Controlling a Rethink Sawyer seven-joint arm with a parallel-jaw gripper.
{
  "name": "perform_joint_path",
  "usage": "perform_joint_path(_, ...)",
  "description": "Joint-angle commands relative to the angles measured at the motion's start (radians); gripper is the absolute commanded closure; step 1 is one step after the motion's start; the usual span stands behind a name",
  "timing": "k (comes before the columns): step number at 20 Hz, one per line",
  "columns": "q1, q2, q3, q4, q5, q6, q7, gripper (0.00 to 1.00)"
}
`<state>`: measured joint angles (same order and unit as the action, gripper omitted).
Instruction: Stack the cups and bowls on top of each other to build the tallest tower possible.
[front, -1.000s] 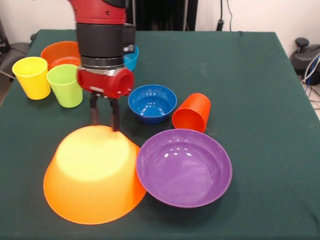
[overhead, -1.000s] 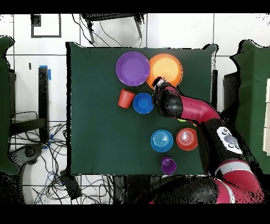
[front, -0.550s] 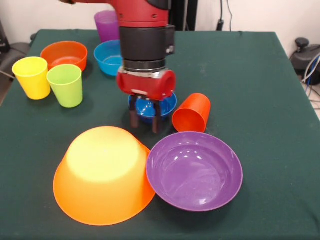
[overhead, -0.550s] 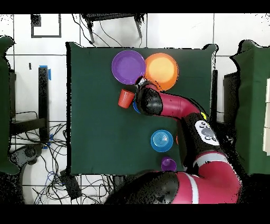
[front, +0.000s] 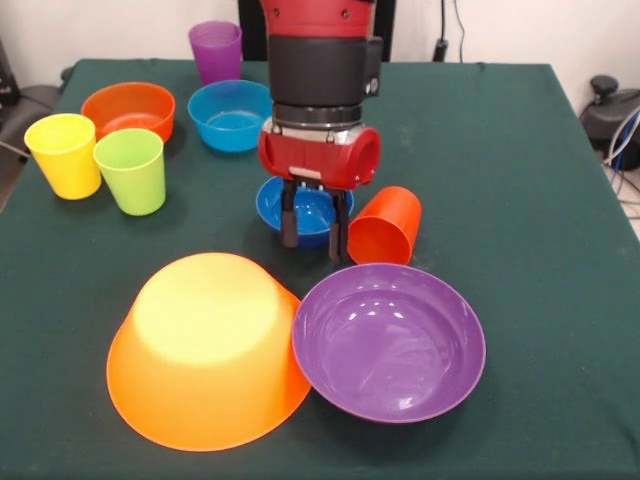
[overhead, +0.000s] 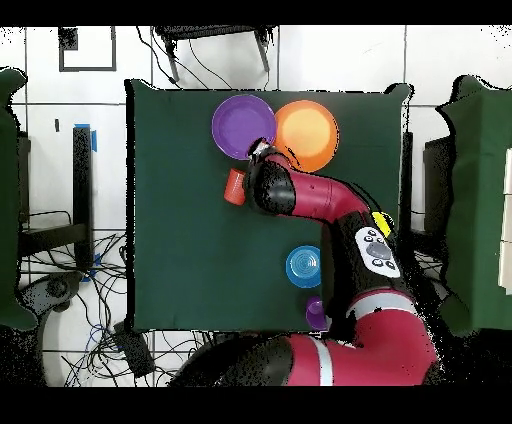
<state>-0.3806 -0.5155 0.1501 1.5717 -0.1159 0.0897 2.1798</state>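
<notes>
With its fingers parted and empty, the hand (front: 311, 228) hangs mid-frame beside the tipped orange-red cup (front: 385, 225) above the purple bowl (front: 389, 340); it should drop lower and straddle the cup's wall squarely before closing.

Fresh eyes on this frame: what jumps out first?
The big orange bowl lies upside down at the front, rim against the upright purple bowl. Just behind them the open pincer hangs in front of the dark blue bowl, beside the tipped orange-red cup.
</notes>
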Motion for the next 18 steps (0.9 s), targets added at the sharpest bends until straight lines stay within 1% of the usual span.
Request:
perform_joint_path(1,0.074,-0.042,-0.069,-0.089,0.085,0.12,0.147,0.0)
perform_joint_path(6,0.079,-0.002,-0.069,-0.126,0.127,0.091,0.128,0.0)
perform_joint_path(10,0.089,0.038,-0.062,-0.118,0.157,0.075,0.128,0.0)
perform_joint_path(12,0.099,0.063,-0.063,-0.1,0.168,0.048,0.14,0.0)
perform_joint_path(15,0.102,0.083,-0.054,-0.083,0.182,0.009,0.148,0.0)
perform_joint_path(18,0.098,0.096,-0.053,-0.082,0.192,-0.005,0.144,0.0)
